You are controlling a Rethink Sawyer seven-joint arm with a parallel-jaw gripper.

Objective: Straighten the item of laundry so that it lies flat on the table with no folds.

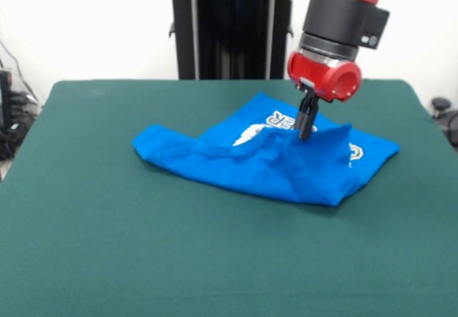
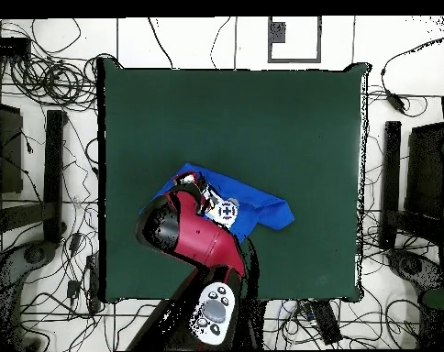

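The bright blue T-shirt (image 1: 286,163) lies crumpled near the middle of the dark green table (image 1: 107,245), folded over itself, with parts of its white print showing at the top and right. My gripper (image 1: 306,129) comes down from the red arm onto the shirt's upper middle. Its black fingers (image 1: 308,113) stand close together, pinching a raised fold of the cloth. In the overhead view the arm (image 2: 194,238) covers the gripper and much of the shirt (image 2: 258,206), which lies on the table (image 2: 262,119) toward the robot's side.
The black pedestal (image 1: 229,31) stands behind the table's far edge. Cables (image 2: 42,78) and black stands (image 2: 53,174) surround the table on the floor. Wide green cloth lies open on all sides of the shirt.
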